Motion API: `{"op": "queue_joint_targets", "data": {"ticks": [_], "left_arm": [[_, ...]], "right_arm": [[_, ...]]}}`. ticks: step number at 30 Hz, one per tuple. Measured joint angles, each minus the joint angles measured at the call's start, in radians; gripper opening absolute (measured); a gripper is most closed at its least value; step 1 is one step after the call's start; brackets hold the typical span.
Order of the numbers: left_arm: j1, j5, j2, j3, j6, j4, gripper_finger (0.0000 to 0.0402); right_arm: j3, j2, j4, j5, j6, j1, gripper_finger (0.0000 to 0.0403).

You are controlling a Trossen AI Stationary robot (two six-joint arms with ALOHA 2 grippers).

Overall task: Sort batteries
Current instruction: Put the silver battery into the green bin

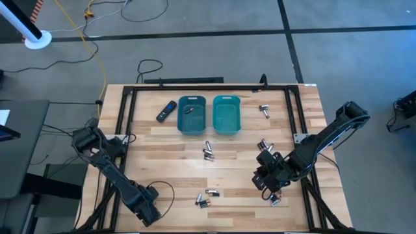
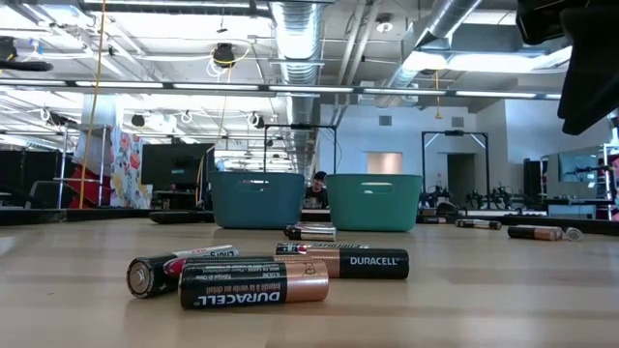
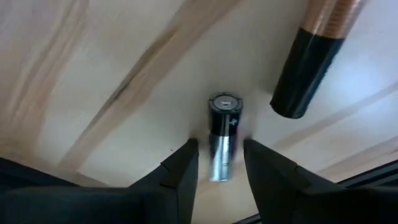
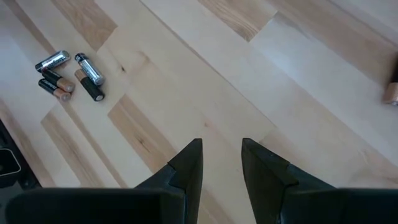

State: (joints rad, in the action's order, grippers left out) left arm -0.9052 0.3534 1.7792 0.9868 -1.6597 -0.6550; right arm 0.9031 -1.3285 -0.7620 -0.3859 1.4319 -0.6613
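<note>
1. Wooden table: your left gripper straddles a silver-and-black cylindrical battery, fingers narrowly apart, well apart from the teal plastic bins.
2. Your right gripper hovers, fingers narrowly parted, holding nothing.

A silvery-and-black battery lies between the left gripper's parted jaws — a copper-ended battery lies just beside.

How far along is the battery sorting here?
One battery already lies in the bluer bin. A silvery battery on the table shows between the left gripper's open fingers, ungripped. The right gripper is open and empty; scattered batteries remain.
</note>
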Motion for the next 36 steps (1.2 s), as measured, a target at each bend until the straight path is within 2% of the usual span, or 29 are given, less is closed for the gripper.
{"op": "queue_joint_targets", "data": {"ticks": [3, 8, 17, 20, 23, 27, 29, 32, 36], "left_arm": [[-0.005, 0.001, 0.000, -0.011, -0.003, 0.003, 0.0104], [-0.006, 0.005, -0.001, -0.012, -0.001, -0.042, 0.0035], [0.016, -0.002, -0.047, -0.019, -0.009, -0.136, 0.0035], [0.042, -0.044, -0.119, -0.019, -0.028, -0.190, 0.0035], [0.082, -0.145, -0.212, -0.017, -0.030, -0.263, 0.0035], [0.182, -0.334, -0.346, -0.016, 0.020, -0.315, 0.0035], [0.261, -0.408, -0.400, -0.015, 0.092, -0.326, 0.0035], [0.405, -0.458, -0.452, -0.016, 0.265, -0.302, 0.0035], [0.625, -0.457, -0.462, -0.015, 0.560, -0.187, 0.0035]], "right_arm": [[0.000, 0.000, 0.000, 0.000, 0.000, 0.000, 0.0128], [0.000, 0.000, 0.000, 0.000, 0.000, 0.000, 0.0128], [0.000, 0.000, 0.000, 0.000, -0.001, 0.000, 0.0128], [0.000, 0.000, 0.000, 0.000, -0.001, 0.001, 0.0128], [0.000, 0.000, -0.001, 0.000, -0.001, 0.002, 0.0128], [0.000, 0.000, 0.000, 0.000, 0.000, 0.002, 0.0128], [0.000, 0.000, 0.000, 0.000, 0.000, 0.002, 0.0128], [0.000, 0.000, 0.000, 0.000, 0.000, 0.009, 0.0128], [0.000, 0.000, -0.013, 0.000, 0.047, 0.034, 0.0128]]}}
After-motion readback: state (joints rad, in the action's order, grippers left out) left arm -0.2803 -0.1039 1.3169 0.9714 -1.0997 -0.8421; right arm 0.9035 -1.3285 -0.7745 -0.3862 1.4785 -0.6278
